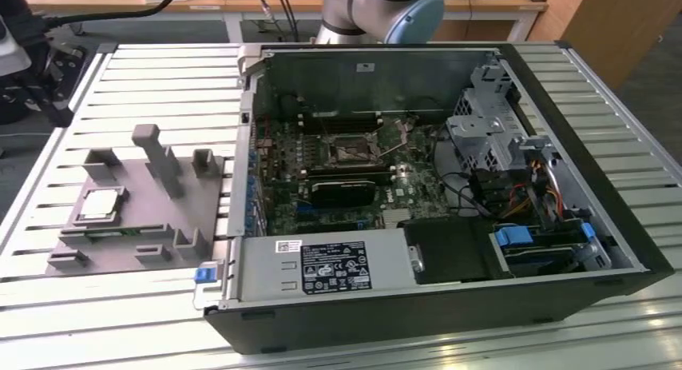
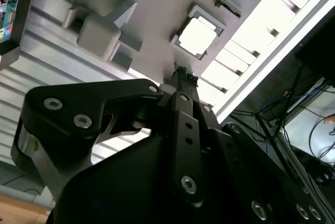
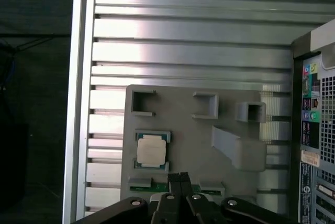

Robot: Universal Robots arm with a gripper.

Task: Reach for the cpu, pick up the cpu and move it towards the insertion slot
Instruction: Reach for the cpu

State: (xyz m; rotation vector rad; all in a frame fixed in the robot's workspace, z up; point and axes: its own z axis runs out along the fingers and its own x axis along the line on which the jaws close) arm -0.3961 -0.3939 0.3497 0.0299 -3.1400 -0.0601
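Observation:
The cpu [image 1: 99,204], a flat silver square with a pale rim, lies in a pocket of the grey fixture plate [image 1: 128,230] at the exterior view's left. Both wrist views look down on the cpu [image 3: 152,149] [image 2: 197,36] from well above. My gripper [image 3: 180,178] [image 2: 183,73] hangs high over the plate, a little off to the side of the chip. Its black fingers are pressed together with nothing between them. The insertion slot [image 1: 350,151], a dark square socket in a silver frame, sits on the green board inside the open computer case.
Grey upright blocks [image 1: 160,158] rise from the fixture plate near the cpu. The case wall [image 1: 247,146] stands between plate and board. A black module [image 1: 341,190] lies just below the socket, and a drive cage with cables [image 1: 501,146] fills the case's right. The slatted aluminium table [image 1: 160,74] lies all around.

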